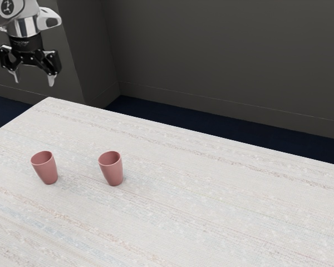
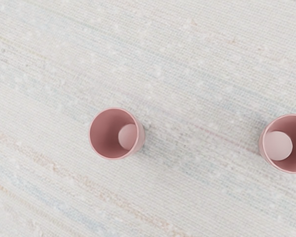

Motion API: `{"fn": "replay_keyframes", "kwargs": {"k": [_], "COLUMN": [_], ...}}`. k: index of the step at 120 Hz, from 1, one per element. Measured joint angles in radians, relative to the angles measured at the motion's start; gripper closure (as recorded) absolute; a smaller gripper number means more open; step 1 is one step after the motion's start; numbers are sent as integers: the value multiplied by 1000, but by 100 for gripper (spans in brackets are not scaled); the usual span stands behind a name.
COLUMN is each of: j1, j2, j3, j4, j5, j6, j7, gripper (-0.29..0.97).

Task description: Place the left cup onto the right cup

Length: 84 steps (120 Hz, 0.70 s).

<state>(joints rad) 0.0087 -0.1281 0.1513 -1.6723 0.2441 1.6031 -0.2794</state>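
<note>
Two pink cups stand upright on the pale table (image 1: pixel 211 194). The left cup (image 1: pixel 44 167) is near the exterior view's left edge, and the right cup (image 1: pixel 111 168) stands a short way to its right, apart from it. From above, in the wrist view, one cup (image 2: pixel 115 134) lies well under the hand and the other cup (image 2: pixel 284 143) is cut by the picture's edge; both are hollow and hold nothing. My gripper (image 1: pixel 31 76) hangs high above the table's far left corner, open, with nothing between its fingers.
A dark wall (image 1: pixel 222 55) and a dark blue floor strip (image 1: pixel 239 130) lie behind the table's far edge. The table stretches bare to the exterior view's right of the cups.
</note>
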Motion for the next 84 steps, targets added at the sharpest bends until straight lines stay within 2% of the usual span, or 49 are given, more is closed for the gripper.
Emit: {"fn": "replay_keyframes", "kwargs": {"k": [44,84], "j1": [-14,38], "j2": [8,34], "j3": [-22,-23], "j4": [2,-17], "j5": [-1,-7], "j6": [2,0], "j7": [1,7], "gripper": [0,0]}}
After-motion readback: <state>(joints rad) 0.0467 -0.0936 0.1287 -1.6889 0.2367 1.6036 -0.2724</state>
